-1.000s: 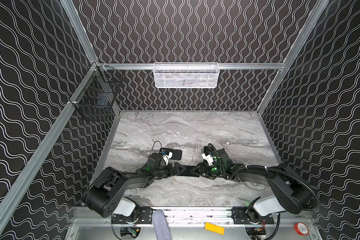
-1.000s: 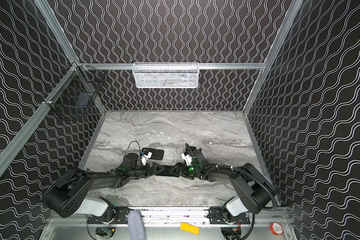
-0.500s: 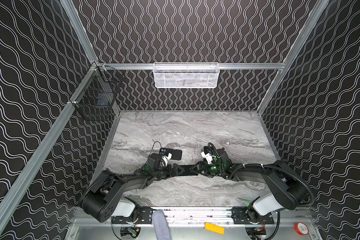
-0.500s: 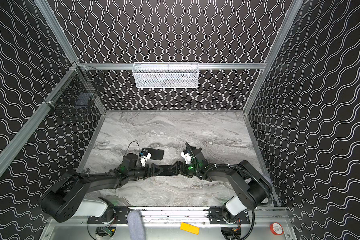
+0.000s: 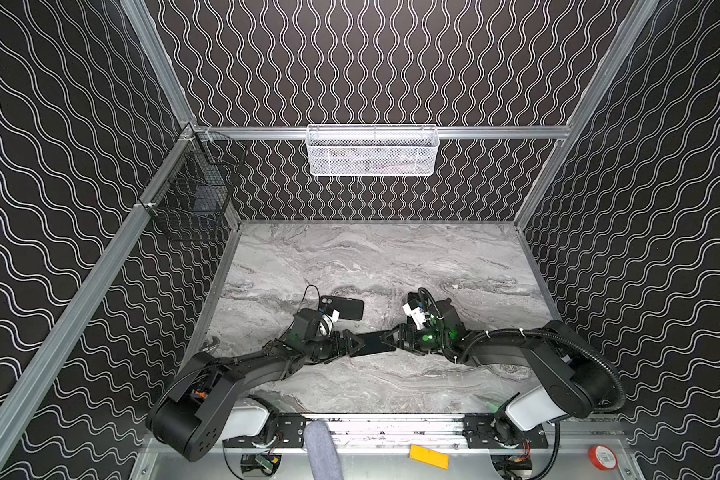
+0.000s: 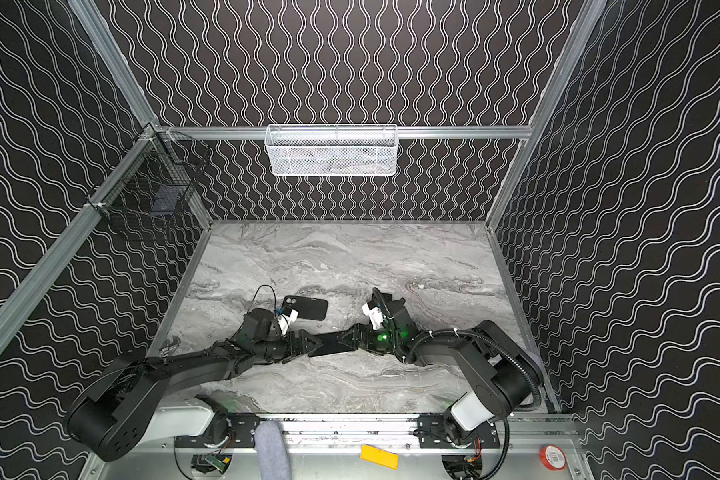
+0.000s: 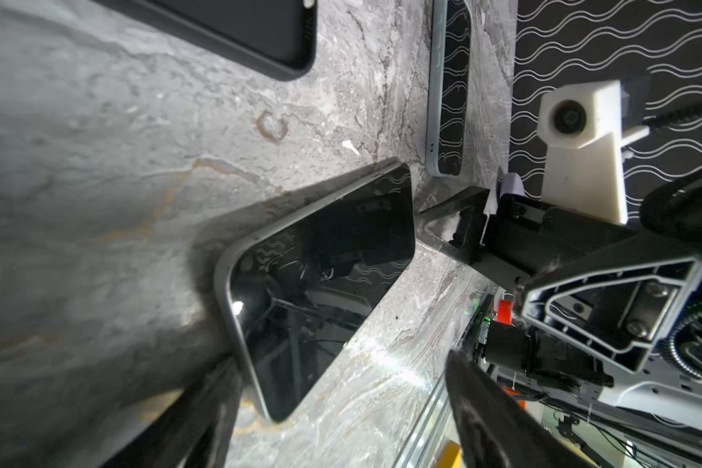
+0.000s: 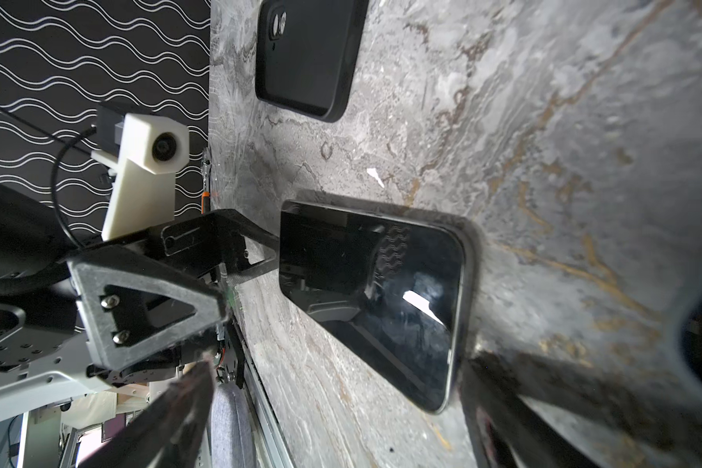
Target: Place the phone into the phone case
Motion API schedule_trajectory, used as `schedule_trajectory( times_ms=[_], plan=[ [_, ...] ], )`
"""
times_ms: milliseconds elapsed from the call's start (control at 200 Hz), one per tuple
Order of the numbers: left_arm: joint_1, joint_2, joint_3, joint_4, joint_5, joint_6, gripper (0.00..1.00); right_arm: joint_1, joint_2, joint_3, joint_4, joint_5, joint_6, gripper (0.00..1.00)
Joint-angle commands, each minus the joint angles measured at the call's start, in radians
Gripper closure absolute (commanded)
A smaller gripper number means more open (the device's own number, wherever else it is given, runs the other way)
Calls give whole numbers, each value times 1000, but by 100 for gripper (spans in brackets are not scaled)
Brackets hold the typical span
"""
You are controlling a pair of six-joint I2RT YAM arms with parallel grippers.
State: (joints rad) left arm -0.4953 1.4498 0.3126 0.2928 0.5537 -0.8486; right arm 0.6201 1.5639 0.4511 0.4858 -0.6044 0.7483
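**A:** What does a top view give you?

**B:** The glossy, flat black phone point(image 5: 373, 344) lies screen up on the grey marbled tabletop point(image 5: 350, 257), towards the front. I have my left gripper point(image 5: 357, 344) at 1 end of it and my right gripper point(image 5: 385, 341) at the other, nose to nose. The matte black phone case point(image 5: 344, 308) lies apart from the phone, just behind my left wrist, so the phone is not yet in it.

**A:** And the left wrist view?

**B:** The left gripper point(image 7: 341, 405) has its jaws apart, straddling the short end of the phone point(image 7: 321, 291). Nothing is clamped. A corner of the phone case point(image 7: 240, 32) shows beyond.

**A:** The right wrist view?

**B:** Much the same. The right gripper point(image 8: 337, 397) stands wide around the opposite end of the phone point(image 8: 373, 291). 1 finger is close by a corner, but I cannot tell whether it touches. A flat phone on a hard top offers little to get under, so I judge that is why I have come at it from both ends.
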Motion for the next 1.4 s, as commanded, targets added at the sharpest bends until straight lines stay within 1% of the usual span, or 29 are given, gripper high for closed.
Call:
schedule_trajectory(
  times_ms=[0,120,240,375,536,686,971,1111,1231,1396],
  plan=[
    [3,-14,3,-69,-40,-22,15,3,19,-21,-112,15,26,5],
    [3,-14,8,-71,-36,-29,15,10,27,-40,-68,-26,35,7],
    [3,-2,5,-66,-30,-35,15,17,26,-51,-61,-26,36,7],
    [4,-18,26,-196,-81,-7,13,17,17,-54,-66,-12,37,7],
    [3,-49,37,-289,-92,9,8,16,19,-54,-58,-7,40,7],
    [4,-51,35,-284,-85,2,2,18,31,-57,-34,-15,52,7],
    [2,6,25,-252,-35,-21,2,18,21,-54,-50,-6,47,8],
    [3,29,29,-273,-11,-10,2,20,22,-55,-40,-5,53,8],
    [2,28,40,-314,-9,3,2,24,24,-54,-36,-5,56,8],
    [2,9,31,-281,-14,-29,2,30,32,-51,-30,-3,61,8]
  ],
)
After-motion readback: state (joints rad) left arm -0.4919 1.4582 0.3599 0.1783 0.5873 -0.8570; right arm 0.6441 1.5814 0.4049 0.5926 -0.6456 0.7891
